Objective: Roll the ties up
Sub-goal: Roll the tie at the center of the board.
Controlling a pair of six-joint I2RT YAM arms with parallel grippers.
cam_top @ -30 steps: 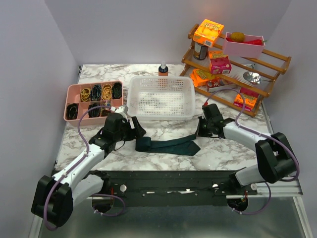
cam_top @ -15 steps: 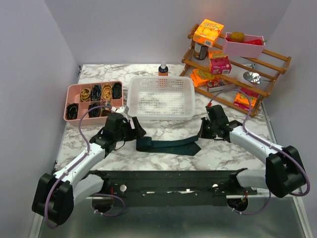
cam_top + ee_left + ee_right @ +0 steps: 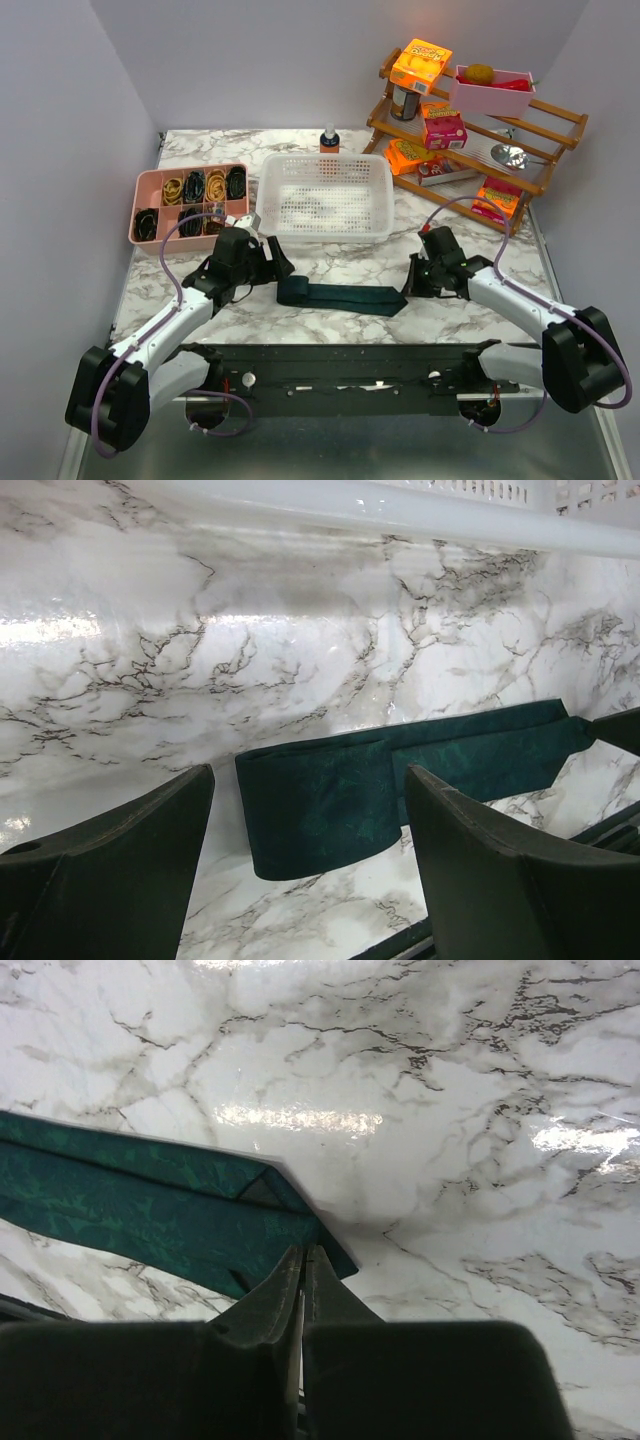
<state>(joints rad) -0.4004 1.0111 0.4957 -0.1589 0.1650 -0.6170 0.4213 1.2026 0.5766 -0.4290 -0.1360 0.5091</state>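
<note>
The dark teal tie (image 3: 340,296) lies flat on the marble table in front of the basket, with its left end folded over. My left gripper (image 3: 272,268) is open and low over that folded end (image 3: 320,810), one finger on each side, not touching it. My right gripper (image 3: 412,282) is shut at the tie's wide pointed end (image 3: 150,1210). Its fingertips (image 3: 303,1252) are pressed together on the cloth near the point.
A white basket (image 3: 325,236) stands just behind the tie; its rim (image 3: 400,510) shows in the left wrist view. A pink tray (image 3: 135,205) of coiled cords is at the back left. A wooden rack (image 3: 470,150) of groceries is at the back right, with a small bottle (image 3: 329,138) behind the basket.
My right gripper has moved right and toward the near edge with the tie's pointed end, and the tie now lies straighter and flatter. My left gripper has barely moved.
</note>
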